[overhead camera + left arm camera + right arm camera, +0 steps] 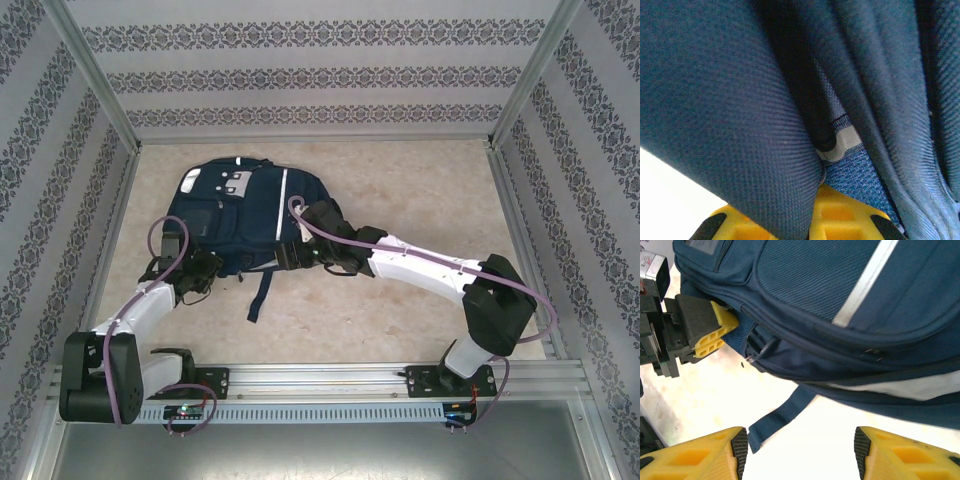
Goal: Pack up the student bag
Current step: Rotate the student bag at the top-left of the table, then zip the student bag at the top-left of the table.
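While the student bag lies flat on the table, left of centre and toward the far side, its loose strap trails toward the near edge. Left gripper presses into the bag's near-left edge; fabric lies between its yellow fingers, and they clamp it. Right gripper stands part open, holding nothing, just beside the bag's near-right edge.

left hand closed, right hand part open

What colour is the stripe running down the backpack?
White-grey, on the navy backpack; the stripe shows best in the right wrist view.
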Robot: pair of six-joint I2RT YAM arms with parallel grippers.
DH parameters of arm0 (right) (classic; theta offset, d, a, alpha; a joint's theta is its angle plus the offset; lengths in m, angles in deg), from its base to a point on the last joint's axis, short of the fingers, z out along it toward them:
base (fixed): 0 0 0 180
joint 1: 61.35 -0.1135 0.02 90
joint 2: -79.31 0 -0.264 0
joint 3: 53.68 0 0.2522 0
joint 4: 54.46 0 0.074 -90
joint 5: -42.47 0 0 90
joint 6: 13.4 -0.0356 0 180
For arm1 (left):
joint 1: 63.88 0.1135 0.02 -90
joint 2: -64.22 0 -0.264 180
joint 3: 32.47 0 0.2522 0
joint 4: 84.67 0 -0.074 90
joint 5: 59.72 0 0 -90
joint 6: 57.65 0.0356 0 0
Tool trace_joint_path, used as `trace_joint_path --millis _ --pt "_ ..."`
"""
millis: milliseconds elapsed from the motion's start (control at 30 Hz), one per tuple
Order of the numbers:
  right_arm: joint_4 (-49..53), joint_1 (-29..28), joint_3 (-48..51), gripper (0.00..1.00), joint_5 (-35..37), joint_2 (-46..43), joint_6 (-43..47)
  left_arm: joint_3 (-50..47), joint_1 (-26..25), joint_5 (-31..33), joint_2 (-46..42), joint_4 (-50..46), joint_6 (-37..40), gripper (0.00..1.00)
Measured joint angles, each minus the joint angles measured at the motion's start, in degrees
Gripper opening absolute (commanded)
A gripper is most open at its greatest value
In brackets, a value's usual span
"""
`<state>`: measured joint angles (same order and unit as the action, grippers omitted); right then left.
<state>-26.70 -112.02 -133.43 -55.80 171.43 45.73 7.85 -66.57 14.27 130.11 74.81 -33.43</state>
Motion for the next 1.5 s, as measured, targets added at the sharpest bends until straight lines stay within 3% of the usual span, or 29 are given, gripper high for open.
trace_joint_path --millis 267,400,633,1233,1300,1467,1500 --pt "0.3 -1.8 3.9 0.59 3.8 -2.7 0.2 0.2 -15.4 8.3 0.3 3.4 -8.6 0.0" --pt "0.0 -3.7 5.6 0.55 6.5 -1.9 0.9 2.4 -19.6 10.5 3.0 3.4 -10.5 0.0" --pt "-1.9 -5.4 4.5 0.46 10.5 6.2 2.0 3.8 -20.9 11.4 4.9 3.4 -11.5 0.0" --pt "-4.4 -7.4 -9.6 0.4 17.0 23.8 3.9 4.1 -20.9 12.4 4.6 2.8 -11.5 0.0" --pt "-4.2 -7.5 -10.3 0.32 17.6 24.5 3.8 4.1 -20.9 13.0 4.5 2.7 -11.5 0.0" --pt "-3.1 -7.2 -11.0 0.0 19.2 24.7 3.8 4.1 -20.9 13.6 4.0 2.5 -11.5 0.0" --pt "-3.1 -7.2 -11.0 0.0 19.4 24.7 4.0 4.1 -20.9 13.7 3.9 2.5 -11.5 0.0"
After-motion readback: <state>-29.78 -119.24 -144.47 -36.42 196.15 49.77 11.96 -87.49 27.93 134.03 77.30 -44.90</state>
